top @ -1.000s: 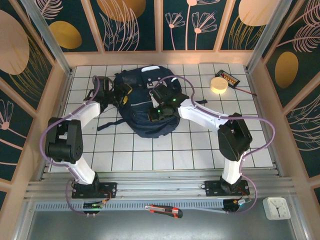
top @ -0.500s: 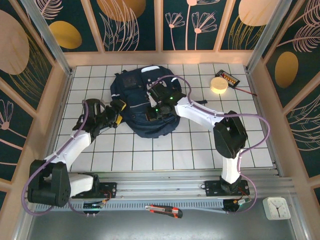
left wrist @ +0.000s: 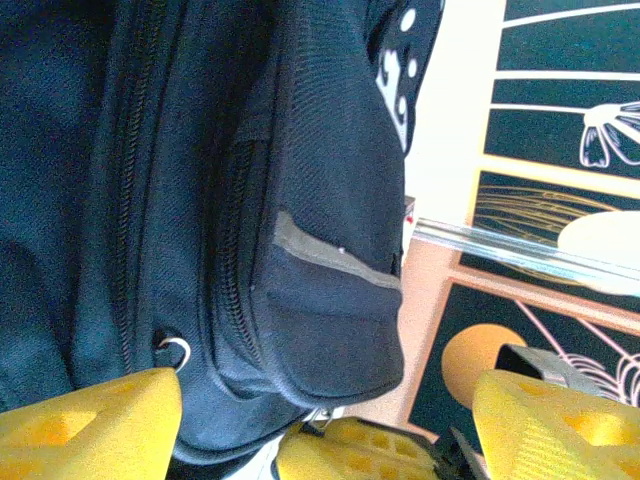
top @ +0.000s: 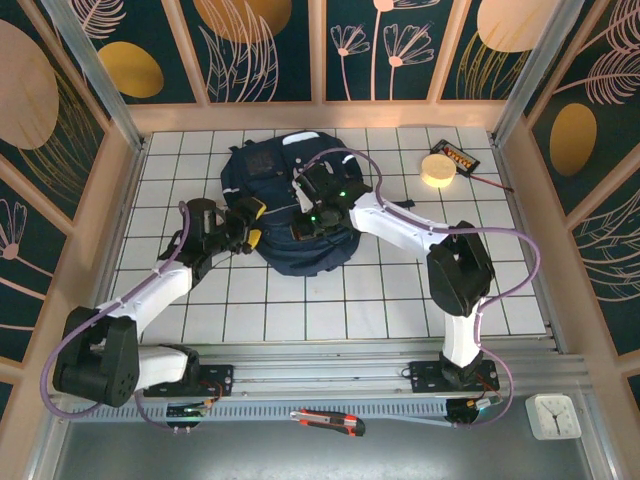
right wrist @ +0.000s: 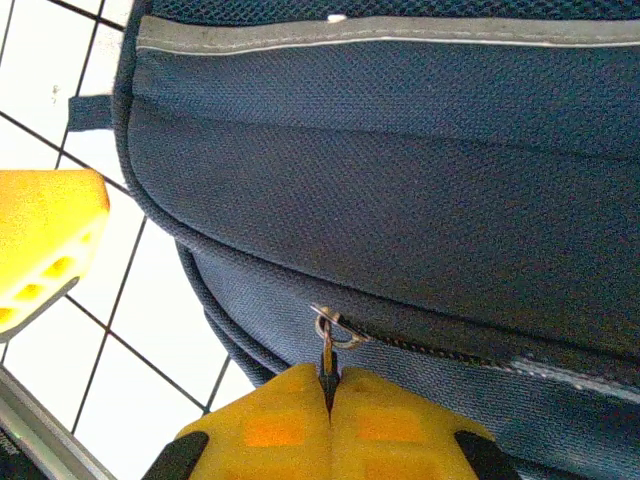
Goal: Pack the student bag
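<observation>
- Student bag lies far-centre on the table.
- Left gripper has returned to the bag's left side, jaws apart, empty.
- Right gripper stays pinched on the zipper pull; unzipping likely next.

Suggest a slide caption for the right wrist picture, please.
The right claw pinches the zipper pull of the navy student bag on the white tiled table.
</observation>
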`<state>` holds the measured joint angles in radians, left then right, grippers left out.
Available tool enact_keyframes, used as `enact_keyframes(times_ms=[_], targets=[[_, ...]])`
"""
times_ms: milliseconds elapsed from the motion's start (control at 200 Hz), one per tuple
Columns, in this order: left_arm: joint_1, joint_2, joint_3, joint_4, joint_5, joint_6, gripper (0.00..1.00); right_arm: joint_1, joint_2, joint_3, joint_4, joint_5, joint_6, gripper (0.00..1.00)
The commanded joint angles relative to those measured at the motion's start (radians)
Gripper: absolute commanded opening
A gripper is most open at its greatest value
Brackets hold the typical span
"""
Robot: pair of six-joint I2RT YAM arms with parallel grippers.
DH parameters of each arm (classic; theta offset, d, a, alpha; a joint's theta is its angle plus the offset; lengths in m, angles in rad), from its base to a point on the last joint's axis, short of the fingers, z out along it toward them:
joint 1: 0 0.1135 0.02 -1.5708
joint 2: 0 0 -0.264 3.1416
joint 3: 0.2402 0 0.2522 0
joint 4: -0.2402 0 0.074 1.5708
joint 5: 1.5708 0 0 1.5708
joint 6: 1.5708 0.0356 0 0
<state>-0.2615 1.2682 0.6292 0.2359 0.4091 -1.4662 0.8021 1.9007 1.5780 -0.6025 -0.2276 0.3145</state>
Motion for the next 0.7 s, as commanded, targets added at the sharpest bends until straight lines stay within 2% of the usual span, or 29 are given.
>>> enact_keyframes(times_ms=[0,475,696], targets=[[-0.008,0.027,0.015,0.057,0.002,-0.060,0.75,0.000,0.009,0.043,-0.005,-0.033,-0.023,0.00],[-0.021,0.154,0.067,0.096,0.036,-0.058,0.63,0.002,0.026,0.053,0.003,-0.041,-0.006,0.00],[-0.022,0.213,0.098,0.119,0.053,-0.044,0.49,0.003,0.039,0.059,-0.004,-0.042,0.001,0.00]])
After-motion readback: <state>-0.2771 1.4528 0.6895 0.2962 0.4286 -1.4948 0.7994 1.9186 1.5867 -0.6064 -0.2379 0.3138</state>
